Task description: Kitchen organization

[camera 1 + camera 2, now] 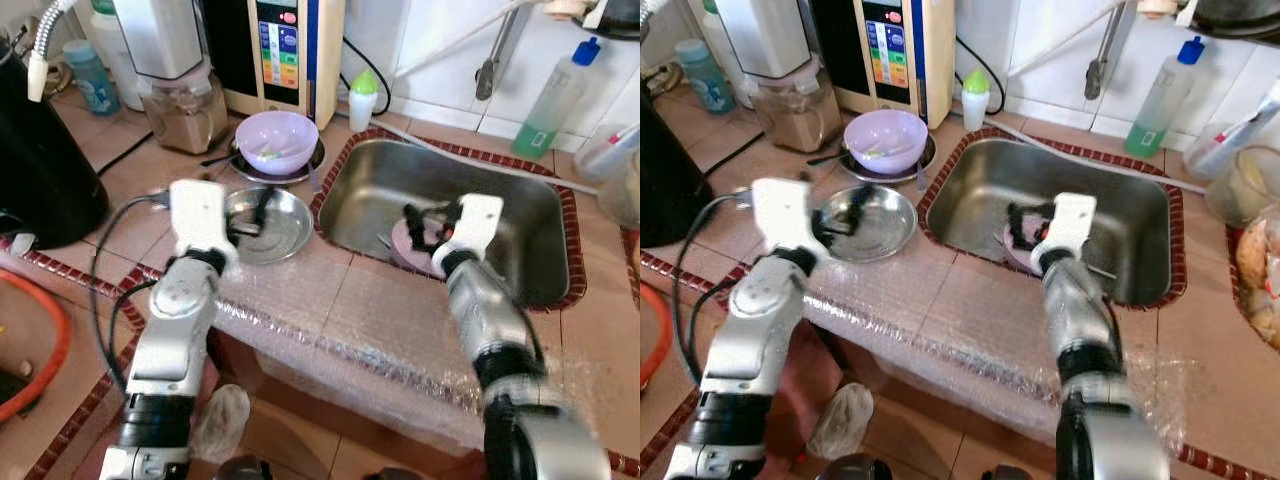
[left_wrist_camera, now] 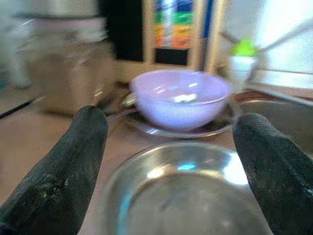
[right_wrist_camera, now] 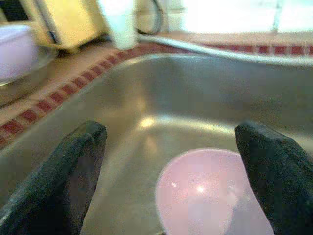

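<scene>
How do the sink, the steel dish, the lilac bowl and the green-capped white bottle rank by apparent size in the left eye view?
1. sink
2. steel dish
3. lilac bowl
4. green-capped white bottle

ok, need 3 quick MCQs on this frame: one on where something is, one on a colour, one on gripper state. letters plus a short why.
1. Where is the pink bowl?
A. in the sink
B. on the counter by the blender
C. on the floor

2. What colour is the bowl on the plate behind the steel bowl?
A. green
B. lavender
C. orange

3. How are the right gripper's fingers?
A. shut on the pink bowl
B. shut on nothing
C. open

Answers:
1 A: it lies on the bottom of the sink.
2 B: the lavender bowl is pale purple.
3 C: the right wrist view shows its fingers spread wide above the pink bowl.
</scene>
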Available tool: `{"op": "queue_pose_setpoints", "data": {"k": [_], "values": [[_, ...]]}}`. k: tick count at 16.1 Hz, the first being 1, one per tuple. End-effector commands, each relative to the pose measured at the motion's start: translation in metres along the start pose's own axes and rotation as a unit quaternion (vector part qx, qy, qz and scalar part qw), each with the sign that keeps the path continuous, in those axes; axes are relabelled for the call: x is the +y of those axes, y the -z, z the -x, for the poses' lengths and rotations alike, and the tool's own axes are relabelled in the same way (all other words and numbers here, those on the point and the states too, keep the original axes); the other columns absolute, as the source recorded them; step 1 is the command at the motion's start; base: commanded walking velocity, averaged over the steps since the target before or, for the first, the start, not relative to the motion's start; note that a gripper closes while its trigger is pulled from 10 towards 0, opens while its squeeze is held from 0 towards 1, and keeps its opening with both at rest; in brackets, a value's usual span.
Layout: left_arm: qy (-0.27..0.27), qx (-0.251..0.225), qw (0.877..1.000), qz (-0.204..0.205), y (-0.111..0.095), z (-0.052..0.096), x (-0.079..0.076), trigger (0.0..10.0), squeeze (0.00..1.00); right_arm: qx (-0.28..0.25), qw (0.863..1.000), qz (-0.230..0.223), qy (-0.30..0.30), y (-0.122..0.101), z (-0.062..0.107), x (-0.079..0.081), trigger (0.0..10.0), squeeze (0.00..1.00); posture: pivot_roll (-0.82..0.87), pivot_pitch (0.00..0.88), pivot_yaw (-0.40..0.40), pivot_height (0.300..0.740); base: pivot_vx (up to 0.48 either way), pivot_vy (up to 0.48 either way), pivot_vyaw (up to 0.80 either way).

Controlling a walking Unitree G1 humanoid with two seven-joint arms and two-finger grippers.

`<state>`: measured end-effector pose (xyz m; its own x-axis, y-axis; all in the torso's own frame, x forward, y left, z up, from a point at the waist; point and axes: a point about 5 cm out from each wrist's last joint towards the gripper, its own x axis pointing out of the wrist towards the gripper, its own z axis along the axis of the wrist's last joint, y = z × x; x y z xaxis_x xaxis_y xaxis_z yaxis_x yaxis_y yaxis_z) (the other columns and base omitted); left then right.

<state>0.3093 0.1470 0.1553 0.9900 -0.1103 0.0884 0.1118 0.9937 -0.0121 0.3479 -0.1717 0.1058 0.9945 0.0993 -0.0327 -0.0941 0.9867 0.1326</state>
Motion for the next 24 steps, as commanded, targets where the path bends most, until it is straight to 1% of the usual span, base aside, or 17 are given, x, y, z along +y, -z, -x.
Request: {"op": "queue_pose_setpoints", "data": {"k": [1,2,4,5,6,7,8,9,10,11,12,13,14,15,17,23,24], "values": [[-0.033,0.007,0.999,0.013,0.001,0.002,0.009,10.0,1.00,-0.029,0.999,0.020,-0.021,-0.013,0.001,0.005,10.0,1.00,-0.02,0.022,-0.019,0.740,0.000,0.000,0.00],[-0.048,0.021,0.998,0.030,0.005,0.000,0.017,10.0,1.00,-0.035,0.998,0.030,-0.039,-0.015,0.007,0.011,10.0,1.00,-0.03,0.021,-0.018,0.740,0.000,0.000,0.00],[-0.053,0.044,0.997,0.046,0.011,-0.005,0.022,10.0,1.00,-0.017,0.997,0.040,-0.060,-0.008,0.013,0.018,10.0,1.00,-0.04,0.018,-0.013,0.740,0.000,0.000,0.00],[-0.065,0.045,0.995,0.055,0.011,-0.008,0.025,10.0,1.00,-0.012,0.997,0.043,-0.070,-0.005,0.015,0.021,10.0,0.70,-0.04,0.015,-0.010,0.740,0.000,0.000,0.00],[-0.068,0.049,0.995,0.060,0.011,-0.012,0.027,10.0,0.45,-0.012,0.996,0.049,-0.078,-0.004,0.019,0.025,10.0,0.00,-0.04,0.013,-0.008,0.740,0.000,0.000,0.00],[-0.069,0.062,0.994,0.065,0.013,-0.015,0.029,10.0,0.00,-0.013,0.995,0.053,-0.084,-0.004,0.022,0.029,10.0,0.00,-0.05,0.010,-0.004,0.740,0.000,0.000,0.00],[-0.061,0.093,0.988,0.104,0.020,-0.019,0.026,10.0,0.00,-0.012,0.994,0.052,-0.093,-0.005,0.028,0.035,10.0,0.00,-0.06,0.009,0.001,0.740,0.000,0.000,0.00],[-0.053,0.097,0.987,0.114,0.021,-0.020,0.025,10.0,0.00,-0.012,0.994,0.051,-0.099,-0.006,0.029,0.037,10.0,0.00,-0.06,0.010,0.002,0.740,0.000,0.000,0.00],[-0.038,0.112,0.983,0.143,0.025,-0.022,0.020,10.0,0.00,-0.010,0.990,0.048,-0.133,-0.007,0.035,0.044,10.0,0.00,-0.06,0.012,0.003,0.740,0.000,0.000,0.00],[-0.037,0.121,0.980,0.152,0.028,-0.023,0.018,10.0,0.00,-0.013,0.986,0.046,-0.163,-0.008,0.040,0.050,10.0,0.00,-0.06,0.014,0.003,0.740,0.000,0.000,0.00],[-0.037,0.139,0.976,0.163,0.033,-0.024,0.016,3.7,0.00,-0.009,0.975,0.055,-0.216,-0.010,0.048,0.058,10.0,0.00,-0.07,0.017,0.005,0.740,0.000,0.000,0.00],[-0.039,0.149,0.973,0.170,0.036,-0.023,0.015,3.7,0.00,-0.005,0.969,0.068,-0.237,-0.010,0.052,0.061,10.0,0.00,-0.07,0.017,0.005,0.740,0.000,0.000,0.00],[-0.041,0.157,0.970,0.181,0.039,-0.023,0.015,1.2,0.00,0.002,0.963,0.074,-0.257,-0.009,0.057,0.063,10.0,0.00,-0.07,0.021,0.005,0.740,0.000,0.000,0.00],[-0.038,0.167,0.968,0.186,0.041,-0.022,0.015,0.0,0.00,0.009,0.959,0.076,-0.272,-0.010,0.060,0.065,10.0,0.00,-0.07,0.023,0.005,0.740,0.000,0.000,0.00],[-0.041,0.177,0.965,0.192,0.044,-0.021,0.017,0.0,0.00,0.017,0.953,0.097,-0.288,-0.009,0.062,0.069,10.0,0.00,-0.07,0.021,0.006,0.740,0.000,0.000,0.00],[-0.060,0.183,0.959,0.210,0.044,-0.021,0.025,0.0,0.00,0.028,0.944,0.114,-0.309,-0.008,0.065,0.073,10.0,0.00,-0.07,0.009,0.003,0.740,0.000,0.000,0.00],[-0.071,0.190,0.952,0.229,0.048,-0.017,0.029,0.0,0.00,0.029,0.943,0.117,-0.310,-0.008,0.065,0.073,10.0,0.00,-0.07,0.009,0.003,0.740,0.000,0.000,0.00]]}}
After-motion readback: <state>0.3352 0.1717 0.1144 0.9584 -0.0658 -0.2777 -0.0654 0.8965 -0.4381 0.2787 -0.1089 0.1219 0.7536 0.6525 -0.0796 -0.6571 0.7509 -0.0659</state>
